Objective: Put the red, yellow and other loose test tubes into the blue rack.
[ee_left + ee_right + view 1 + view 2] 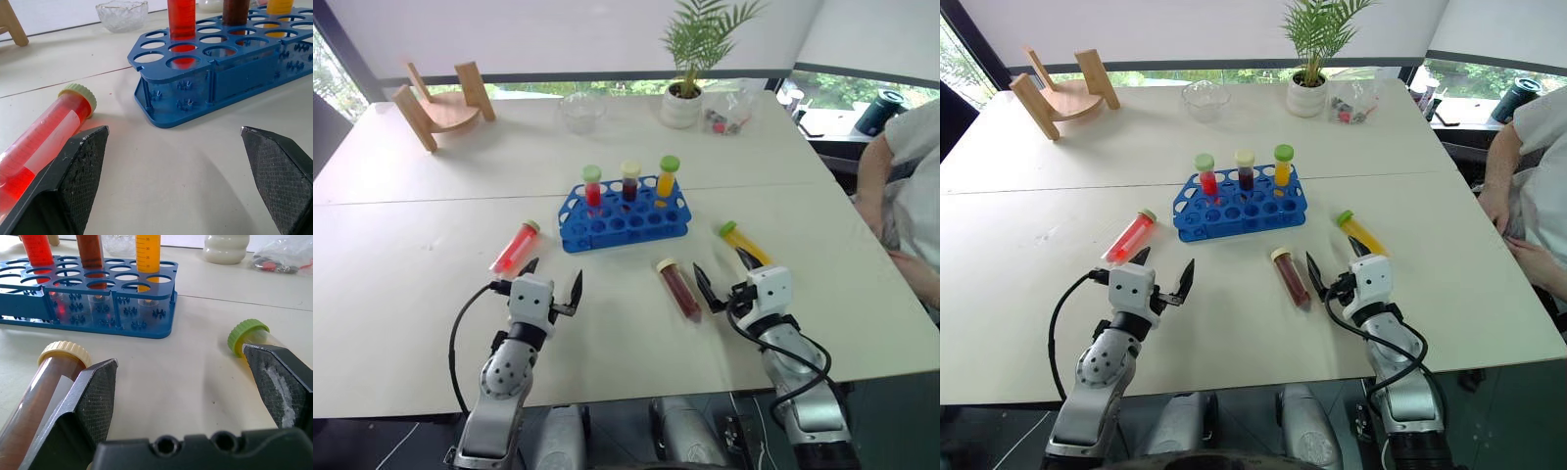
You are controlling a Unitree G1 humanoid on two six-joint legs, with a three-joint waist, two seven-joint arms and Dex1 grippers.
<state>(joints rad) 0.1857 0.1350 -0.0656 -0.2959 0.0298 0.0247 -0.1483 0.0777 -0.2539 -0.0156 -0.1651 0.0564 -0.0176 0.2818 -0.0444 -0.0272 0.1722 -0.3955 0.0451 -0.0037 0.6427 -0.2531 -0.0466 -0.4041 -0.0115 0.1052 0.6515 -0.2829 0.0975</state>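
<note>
The blue rack (607,240) stands mid-table with three capped tubes upright in its back row. Three loose test tubes lie in front of it. The red one with a green cap (516,247) rests just outside my left gripper's (555,279) outer finger. The dark red-brown one with a cream cap (677,286) lies just left of my right gripper (722,274). The yellow one with a green cap (744,243) lies at that gripper's right finger. Both grippers are open, level, pointing at the rack, and hold nothing.
At the table's far side stand a potted plant (682,103), a glass bowl (580,110), a wooden stand (440,103) and a clear plastic bag (729,117). A person (906,186) sits at the right edge. The dark red-brown tube lies between my grippers.
</note>
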